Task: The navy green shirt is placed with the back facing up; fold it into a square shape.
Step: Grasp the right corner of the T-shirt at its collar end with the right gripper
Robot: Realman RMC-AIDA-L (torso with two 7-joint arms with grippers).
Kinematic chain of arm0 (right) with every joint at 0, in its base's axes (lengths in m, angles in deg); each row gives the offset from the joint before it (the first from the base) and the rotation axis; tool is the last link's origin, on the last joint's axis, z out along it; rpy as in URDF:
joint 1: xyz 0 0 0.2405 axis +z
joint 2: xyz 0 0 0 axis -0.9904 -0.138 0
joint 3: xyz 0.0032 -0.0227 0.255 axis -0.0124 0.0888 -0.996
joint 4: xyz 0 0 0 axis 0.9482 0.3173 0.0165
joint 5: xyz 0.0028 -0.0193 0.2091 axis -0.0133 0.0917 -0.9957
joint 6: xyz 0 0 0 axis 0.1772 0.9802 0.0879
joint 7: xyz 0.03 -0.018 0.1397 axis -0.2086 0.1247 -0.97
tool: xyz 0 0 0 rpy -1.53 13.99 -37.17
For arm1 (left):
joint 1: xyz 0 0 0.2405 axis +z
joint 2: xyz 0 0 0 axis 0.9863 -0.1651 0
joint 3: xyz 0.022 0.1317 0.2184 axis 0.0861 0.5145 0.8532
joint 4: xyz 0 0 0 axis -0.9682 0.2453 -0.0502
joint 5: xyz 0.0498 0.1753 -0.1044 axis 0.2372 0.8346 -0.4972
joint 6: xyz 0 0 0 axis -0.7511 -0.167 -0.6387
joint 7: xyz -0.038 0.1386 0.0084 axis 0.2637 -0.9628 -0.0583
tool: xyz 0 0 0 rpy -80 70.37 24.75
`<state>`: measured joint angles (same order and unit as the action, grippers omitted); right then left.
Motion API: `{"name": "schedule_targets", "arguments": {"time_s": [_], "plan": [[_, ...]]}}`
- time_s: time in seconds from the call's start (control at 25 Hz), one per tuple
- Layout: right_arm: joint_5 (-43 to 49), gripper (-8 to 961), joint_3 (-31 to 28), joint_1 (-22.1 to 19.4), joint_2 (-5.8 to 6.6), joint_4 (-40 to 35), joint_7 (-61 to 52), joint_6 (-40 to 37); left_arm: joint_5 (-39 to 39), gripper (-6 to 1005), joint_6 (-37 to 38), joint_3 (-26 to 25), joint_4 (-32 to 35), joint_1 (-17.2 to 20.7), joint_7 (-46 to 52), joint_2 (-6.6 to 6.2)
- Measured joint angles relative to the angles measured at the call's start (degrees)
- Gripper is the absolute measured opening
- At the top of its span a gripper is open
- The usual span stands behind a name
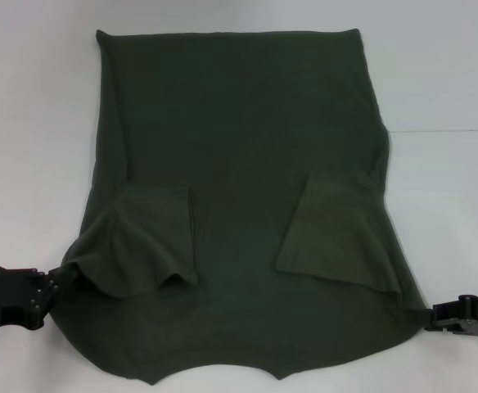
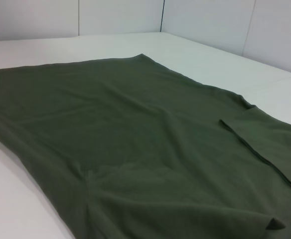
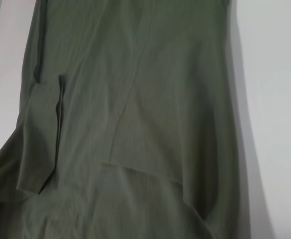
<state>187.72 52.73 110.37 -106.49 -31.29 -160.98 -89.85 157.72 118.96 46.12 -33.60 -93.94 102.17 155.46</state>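
Lying flat on the white desk (image 1: 26, 123), the navy green shirt (image 1: 239, 123) has both sleeves folded inward and its straight far hem parallel to the desk's back. The left tool (image 1: 59, 278) meets the near-left edge, the right tool (image 1: 429, 315) the near-right edge — the left is clenched on cloth; whether the right is too I cannot tell. Bare desk flanks both sides.

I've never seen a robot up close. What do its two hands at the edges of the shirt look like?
Both are matte black and blocky. The left gripper has flat angular plates with small screws showing. The right gripper is slimmer, built of short jointed segments. No cables or markings are visible.
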Motion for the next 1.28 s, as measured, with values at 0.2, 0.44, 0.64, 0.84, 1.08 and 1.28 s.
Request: {"name": "schedule_targets", "arguments": {"time_s": [0.2, 0.44, 0.64, 0.84, 1.08, 1.28], "plan": [[0.0, 208, 0.0, 0.2, 0.00, 0.0, 0.0, 0.1, 0.0, 49, 0.0, 0.0, 0.0, 0.0, 0.0, 0.00], [0.0, 207, -0.1, 0.3, 0.02, 0.0, -0.6, 0.8, 0.0, 51, 0.0, 0.0, 0.0, 0.0, 0.0, 0.00], [0.0, 182, 0.0, 0.1, -0.07, 0.0, -0.7, 1.3, 0.0, 53, 0.0, 0.0, 0.0, 0.0, 0.0, -0.04], [0.0, 55, 0.0, 0.2, -0.24, 0.0, -0.9, 1.4, 0.0, 54, 0.0, 0.0, 0.1, 0.0, 0.0, -0.08], [0.0, 21, 0.0, 0.2, -0.24, 0.0, -0.8, 1.4, 0.0, 56, 0.0, 0.0, 0.1, 0.0, 0.0, -0.09], [-0.3, 28, -1.3, -0.7, -0.54, -0.2, 1.8, 1.5, -0.8, 58, 1.6, -1.5, 0.2, -0.1, 1.0, -0.12]]}}
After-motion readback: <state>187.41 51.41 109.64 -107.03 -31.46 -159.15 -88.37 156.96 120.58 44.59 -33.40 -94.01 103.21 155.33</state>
